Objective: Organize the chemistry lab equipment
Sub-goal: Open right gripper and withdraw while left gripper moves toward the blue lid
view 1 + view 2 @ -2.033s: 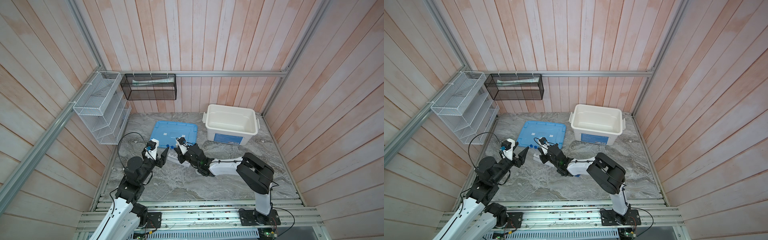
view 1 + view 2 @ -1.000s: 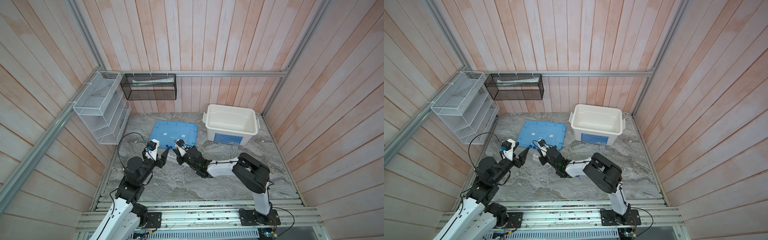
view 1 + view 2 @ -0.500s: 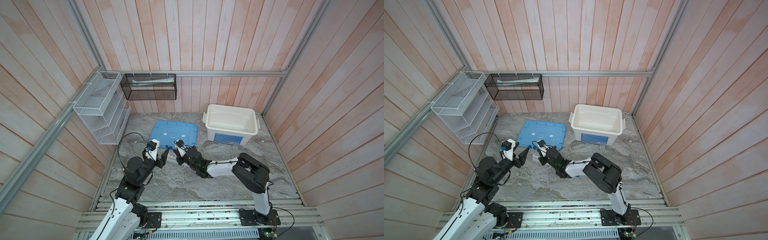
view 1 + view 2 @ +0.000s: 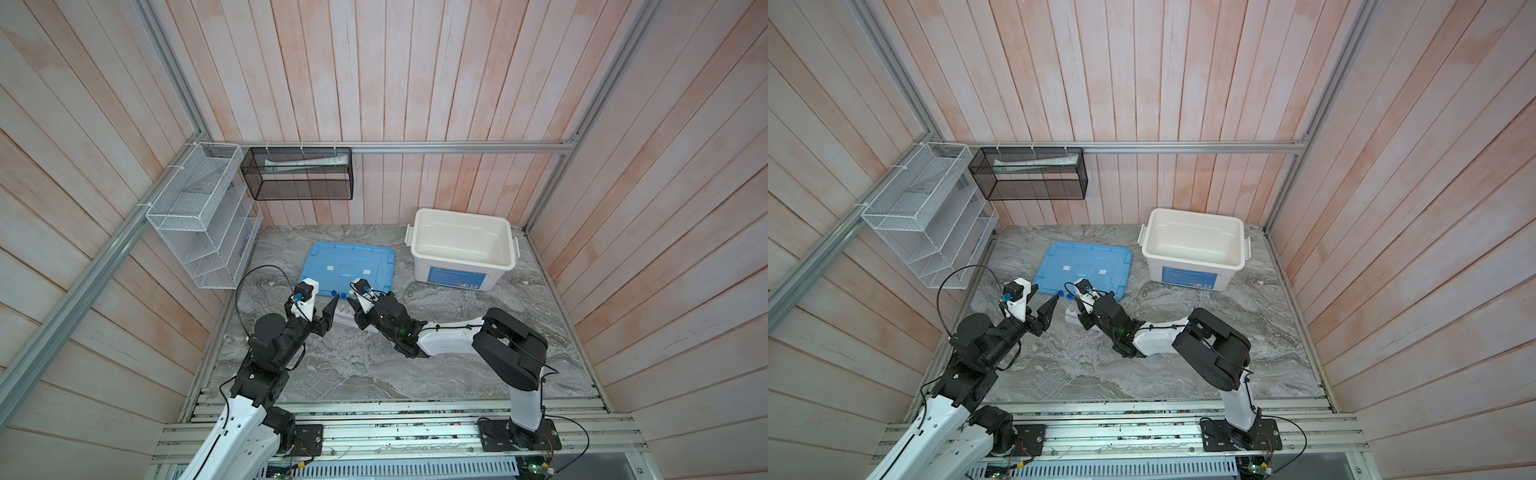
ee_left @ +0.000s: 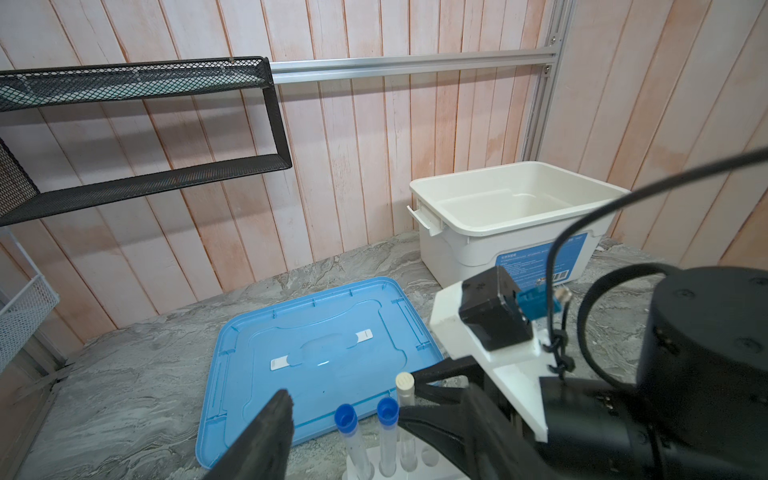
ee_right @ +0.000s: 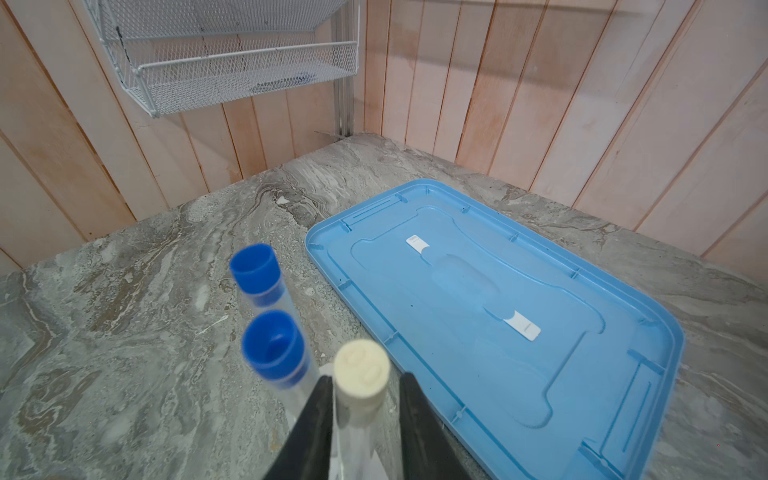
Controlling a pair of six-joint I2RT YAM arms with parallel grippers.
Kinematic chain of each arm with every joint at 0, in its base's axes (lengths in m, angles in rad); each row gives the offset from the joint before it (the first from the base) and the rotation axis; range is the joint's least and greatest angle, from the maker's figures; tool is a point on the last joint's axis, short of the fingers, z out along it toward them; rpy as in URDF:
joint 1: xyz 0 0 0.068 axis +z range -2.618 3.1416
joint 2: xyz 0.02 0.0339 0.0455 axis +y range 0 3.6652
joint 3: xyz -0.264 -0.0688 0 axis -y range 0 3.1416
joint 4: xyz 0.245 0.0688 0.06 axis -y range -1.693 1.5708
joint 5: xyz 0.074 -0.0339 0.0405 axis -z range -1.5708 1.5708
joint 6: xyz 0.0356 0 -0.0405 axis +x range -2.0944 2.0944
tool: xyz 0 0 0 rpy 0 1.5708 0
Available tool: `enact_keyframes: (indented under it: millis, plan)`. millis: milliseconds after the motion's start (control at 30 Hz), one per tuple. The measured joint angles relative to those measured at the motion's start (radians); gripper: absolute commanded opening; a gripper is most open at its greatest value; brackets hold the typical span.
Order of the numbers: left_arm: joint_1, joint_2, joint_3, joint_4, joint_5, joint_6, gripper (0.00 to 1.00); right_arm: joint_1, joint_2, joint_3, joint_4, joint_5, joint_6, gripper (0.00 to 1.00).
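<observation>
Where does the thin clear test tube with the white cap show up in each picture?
In a top view: white-capped test tube, tiny, just right of two blue-capped tubes.
In a top view: same place, beside those tubes, mostly hidden by the right arm.
Left wrist view: the tube in the white rack, beside both blue-capped tubes.
Right wrist view: the tube nearest the camera, between the fingers of the right gripper.
Shared landmark: flat blue plastic lid, in all four.

Open front, crowded rear
Rack (image 4: 343, 319), blue lid (image 4: 347, 268) and white bin (image 4: 461, 249) stand behind; near bench (image 4: 374, 374) bare.
</observation>
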Motion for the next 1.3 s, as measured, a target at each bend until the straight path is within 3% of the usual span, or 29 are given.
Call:
enact_keyframes:
  millis: [400, 667, 867, 1033, 1300]
  plan:
    - [0.000, 0.014, 0.000, 0.000, 0.014, 0.011, 0.66, 0.004, -0.235, -0.029, -0.079, 0.076, -0.056, 0.34]
    - [-0.008, 0.061, 0.039, -0.021, 0.165, 0.024, 0.62, -0.018, -0.490, -0.058, -0.242, 0.108, -0.063, 0.35]
    - [-0.142, 0.154, 0.151, -0.055, 0.212, 0.105, 0.62, -0.154, -0.700, -0.050, -0.523, 0.071, -0.009, 0.38]
    - [-0.164, 0.239, 0.191, -0.007, 0.260, 0.119, 0.62, -0.191, -0.832, -0.063, -0.754, 0.080, 0.043, 0.42]
    - [-0.185, 0.430, 0.218, 0.173, 0.362, 0.061, 0.64, -0.176, -1.175, -0.360, -0.917, 0.133, 0.225, 0.56]
